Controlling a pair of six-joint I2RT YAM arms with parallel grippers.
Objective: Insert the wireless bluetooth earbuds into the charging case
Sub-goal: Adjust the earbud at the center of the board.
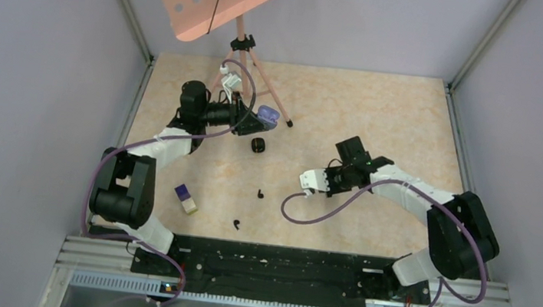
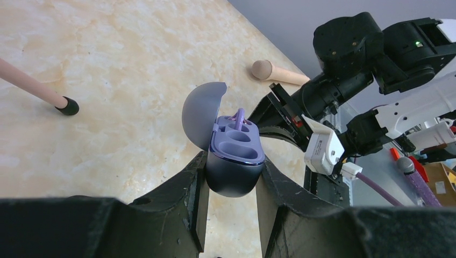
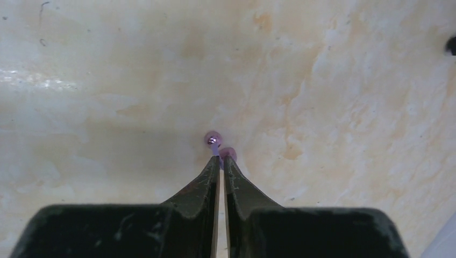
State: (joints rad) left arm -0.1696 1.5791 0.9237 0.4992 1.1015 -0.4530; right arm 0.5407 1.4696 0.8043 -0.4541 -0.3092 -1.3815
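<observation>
My left gripper [image 1: 251, 123] is shut on an open purple charging case [image 1: 267, 116] and holds it lid up; the wrist view shows the case [image 2: 236, 145] between the jaws of this gripper [image 2: 231, 167]. One pale purple earbud [image 2: 239, 115] sits in its far slot and the near slot is empty. My right gripper [image 1: 330, 169] is shut, and its tips [image 3: 221, 160] pinch a pale purple earbud [image 3: 215, 141] just above the table. Two black earbuds [image 1: 260, 194] [image 1: 236, 224] lie on the table between the arms.
A small black case [image 1: 258, 145] sits below the purple case. A purple-and-cream block [image 1: 186, 199] lies near the left arm. A pink music stand [image 1: 242, 42] stands at the back, with its legs [image 2: 67, 106] [image 2: 263, 69] near the left gripper.
</observation>
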